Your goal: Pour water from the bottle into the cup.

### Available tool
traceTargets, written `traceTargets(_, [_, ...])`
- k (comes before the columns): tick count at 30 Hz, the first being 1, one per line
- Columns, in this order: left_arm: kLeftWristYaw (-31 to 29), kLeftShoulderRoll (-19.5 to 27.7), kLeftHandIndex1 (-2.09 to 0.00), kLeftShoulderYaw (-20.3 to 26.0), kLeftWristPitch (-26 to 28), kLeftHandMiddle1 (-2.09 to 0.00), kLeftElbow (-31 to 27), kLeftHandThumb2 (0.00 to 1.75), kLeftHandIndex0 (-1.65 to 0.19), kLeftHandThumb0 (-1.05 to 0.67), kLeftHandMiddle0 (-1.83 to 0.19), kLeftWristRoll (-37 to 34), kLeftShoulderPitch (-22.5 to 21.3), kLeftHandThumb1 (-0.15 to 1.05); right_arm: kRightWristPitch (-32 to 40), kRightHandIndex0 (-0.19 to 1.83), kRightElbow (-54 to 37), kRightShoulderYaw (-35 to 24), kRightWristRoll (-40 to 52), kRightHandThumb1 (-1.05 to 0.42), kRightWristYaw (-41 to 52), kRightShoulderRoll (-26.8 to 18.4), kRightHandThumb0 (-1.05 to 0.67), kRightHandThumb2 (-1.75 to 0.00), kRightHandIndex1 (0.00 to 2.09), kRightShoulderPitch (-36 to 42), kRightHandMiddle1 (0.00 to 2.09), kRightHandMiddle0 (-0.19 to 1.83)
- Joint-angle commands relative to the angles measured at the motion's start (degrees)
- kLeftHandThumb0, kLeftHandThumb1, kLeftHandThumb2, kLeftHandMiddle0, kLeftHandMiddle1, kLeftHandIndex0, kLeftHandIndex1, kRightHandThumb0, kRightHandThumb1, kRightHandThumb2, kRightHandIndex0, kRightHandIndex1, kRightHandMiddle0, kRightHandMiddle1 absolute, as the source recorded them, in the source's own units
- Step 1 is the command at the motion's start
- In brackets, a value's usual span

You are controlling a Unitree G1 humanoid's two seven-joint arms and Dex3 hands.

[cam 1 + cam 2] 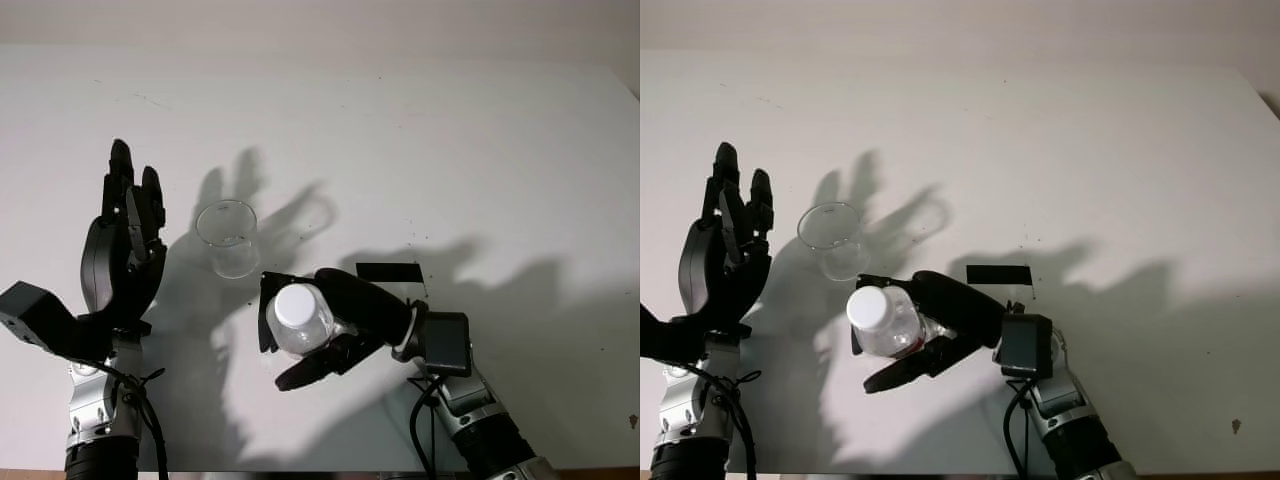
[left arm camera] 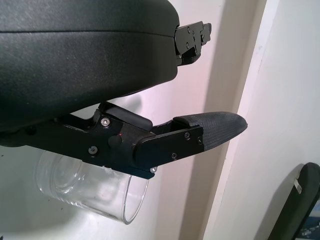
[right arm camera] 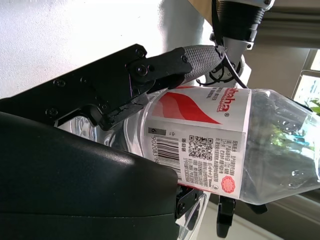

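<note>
A wide white surface (image 1: 480, 150) is seen, with much open room on its far half and on its right side. The far edge is seen at the top of the head views, and the near edge runs along the bottom, where both arms come in.

The right hand (image 1: 335, 330) is seen near the middle of the surface, close to the near edge. Its fingers are closed around a clear plastic bottle (image 1: 298, 318) with a white cap (image 1: 295, 305), still on, which points up toward the head camera. In the right wrist view the bottle (image 3: 210, 150) is pressed between the black shell and a finger (image 3: 150, 67), and a red and white label (image 3: 200, 145) with a barcode can be read on it. Whether water is inside cannot be told.

The left hand (image 1: 125, 245) is held open, fingers pointing away from the robot, just beside the cup, on the cup's left. It holds nothing and is not touching the cup.

A clear cup (image 1: 228, 236) stands upright on the surface, just beyond the bottle and apart from it. In the left wrist view the cup (image 2: 90, 187) is partly hidden behind a finger (image 2: 200, 132).

A small black strip (image 1: 389, 272) lies flat on the surface, beyond the right wrist. What it is cannot be made out.
</note>
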Motion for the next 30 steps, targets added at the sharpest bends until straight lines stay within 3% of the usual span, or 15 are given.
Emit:
traceTargets(1, [-0.27,0.65,0.0,0.12,-0.41,0.0,-0.18,0.65,0.19,-0.67,0.19,0.32,0.17,1.05,1.67,1.83,-0.04,-0.8,-0.46,-1.05,-2.17,-0.59,-0.38,-0.45,2.09,1.79,2.09,1.77])
traceTargets(6, [-0.89,0.67,0.0,0.19,-0.44,0.0,0.06,0.65,0.19,-0.67,0.19,-0.06,-0.02,1.05,3.98,1.83,1.6,-4.0,1.44,-1.05,-7.84,0.56,-0.39,-0.46,2.09,-1.13,2.09,1.75])
traceTargets(8, [-0.72,0.59,0.0,0.27,-0.42,0.0,0.15,0.65,0.19,-0.67,0.19,0.04,-0.08,1.05,4.06,1.83,4.72,-6.41,1.27,-1.05,-11.84,0.99,-0.39,-0.46,2.09,-5.64,2.09,1.75])
traceTargets(12, [-0.69,0.45,0.0,0.28,-0.43,0.0,0.28,0.63,0.19,-0.67,0.19,0.05,-0.14,1.05,4.2,1.83,10.39,-9.73,0.48,-1.05,-18.32,1.55,-0.37,-0.46,2.09,-14.23,2.09,1.44])
traceTargets(19, [0.11,-0.13,0.0,0.06,-0.26,0.0,-0.28,0.63,0.19,-0.68,0.19,0.24,0.22,1.05,0.25,1.83,25.69,-10.32,-8.88,-1.05,-31.07,-0.43,-0.32,-0.51,2.09,-31.98,2.09,1.43])
traceTargets(23, [0.57,-0.25,0.0,-0.23,-0.53,0.0,-0.26,0.63,0.19,-0.68,0.19,0.7,0.34,1.05,-1.32,1.46,34.06,-9.69,-13.07,-1.05,-36.43,-0.94,-0.27,-0.44,2.09,-39.52,2.09,1.24])
traceTargets(27, [0.44,-0.45,0.0,-0.24,-0.44,0.0,-0.14,0.64,0.19,-0.67,0.19,0.28,0.28,1.05,-4.33,1.27,41.48,-6.32,-19.92,-1.05,-43.91,-2.19,-0.28,-0.35,2.09,-46.1,2.09,1.05])
traceTargets(30, [0.48,-0.45,0.0,-0.34,-0.41,0.0,-0.09,0.64,0.19,-0.68,0.19,0.42,0.3,1.05,-5.49,1.19,45.05,-0.37,-29.48,-1.05,-53.99,-3.63,-0.35,-0.29,2.09,-49.94,2.09,0.96])
